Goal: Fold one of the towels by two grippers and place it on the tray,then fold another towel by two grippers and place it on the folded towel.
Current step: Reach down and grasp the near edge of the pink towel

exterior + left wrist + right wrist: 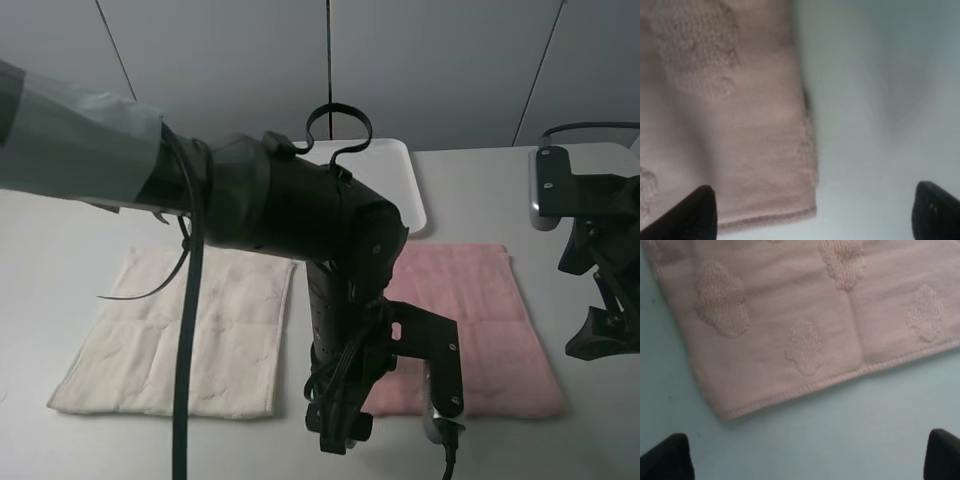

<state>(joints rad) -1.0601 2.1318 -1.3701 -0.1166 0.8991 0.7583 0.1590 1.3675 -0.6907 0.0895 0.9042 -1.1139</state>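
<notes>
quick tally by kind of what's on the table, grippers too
towels: 2, pink towel and cream-white towel, both lying flat
trays: 1, white tray
grippers: 2, left gripper and right gripper, both open
total: 5

I can't see the pink towel's (pixel 480 320) near-left corner or much of the tray (pixel 408 170) behind the left arm (pixel 300 215), left wrist feed is blurry, left gripper (pixel 814 214) and right gripper (pixel 805 456) clipped to finger stubs at frame edge.
</notes>
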